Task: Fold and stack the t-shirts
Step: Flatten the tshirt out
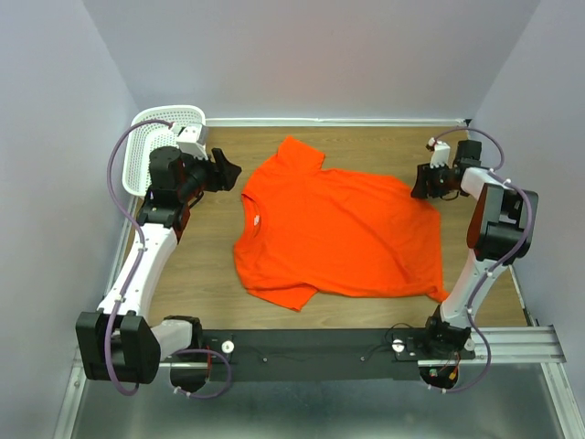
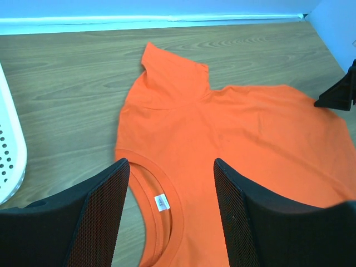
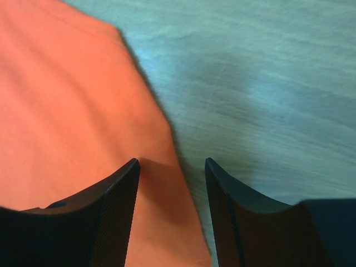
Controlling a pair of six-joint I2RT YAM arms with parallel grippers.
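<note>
on the desk the orange t-shirt lies spread flat, left end effector wide by its collar, right end effector wide over its hem, likely to pinch both ends

The t-shirt was plain orange-red with a small white label; the tabletop was brown woodgrain; the basket was white, dotted with holes.

Even, bright overhead light, soft shadows; right wrist view blurred, bluish.
</note>
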